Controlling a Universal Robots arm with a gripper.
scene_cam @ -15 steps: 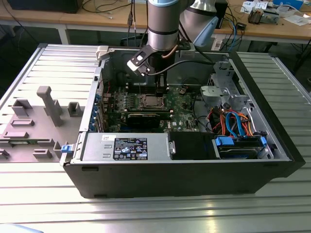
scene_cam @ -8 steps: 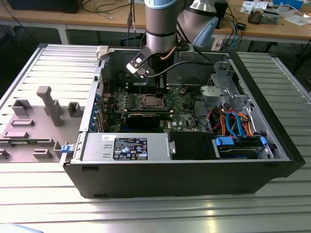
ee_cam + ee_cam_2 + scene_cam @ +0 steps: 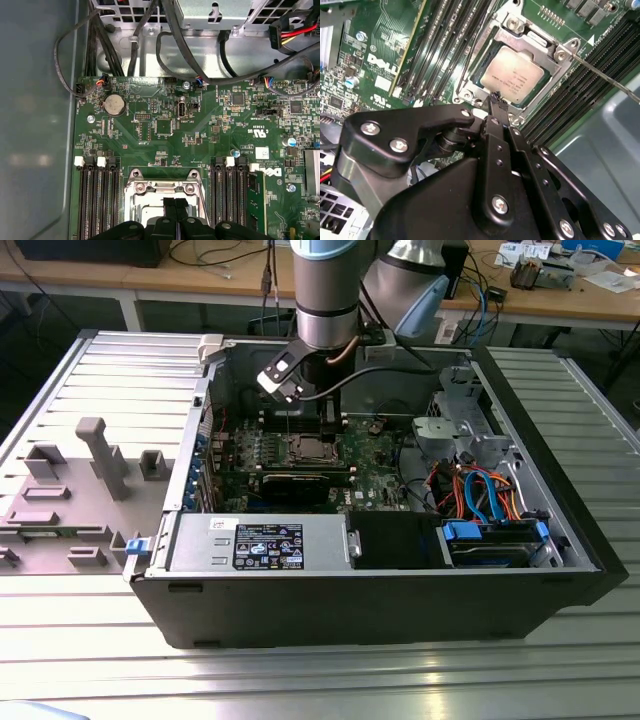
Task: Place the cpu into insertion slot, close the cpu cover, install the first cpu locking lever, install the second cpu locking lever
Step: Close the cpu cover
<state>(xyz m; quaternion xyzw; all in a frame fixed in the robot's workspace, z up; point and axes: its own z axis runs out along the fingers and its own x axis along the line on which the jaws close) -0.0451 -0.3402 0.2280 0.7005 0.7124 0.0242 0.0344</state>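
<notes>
Silver-grey cpu (image 3: 514,75) lies seated in the slot (image 3: 466,90) near the middle of the board (image 3: 385,50), the cover (image 3: 554,72) down around it (keeping it flat). Fingers (image 3: 495,140) are pinched together and empty, their tip at the slot's edge. One lever (image 3: 605,80) juts free, seemingly unlatched.

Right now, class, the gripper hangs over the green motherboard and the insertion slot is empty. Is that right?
Not quite: the insertion slot holds the cpu, as the second wrist view shows. The gripper does hang over the green motherboard.
</notes>
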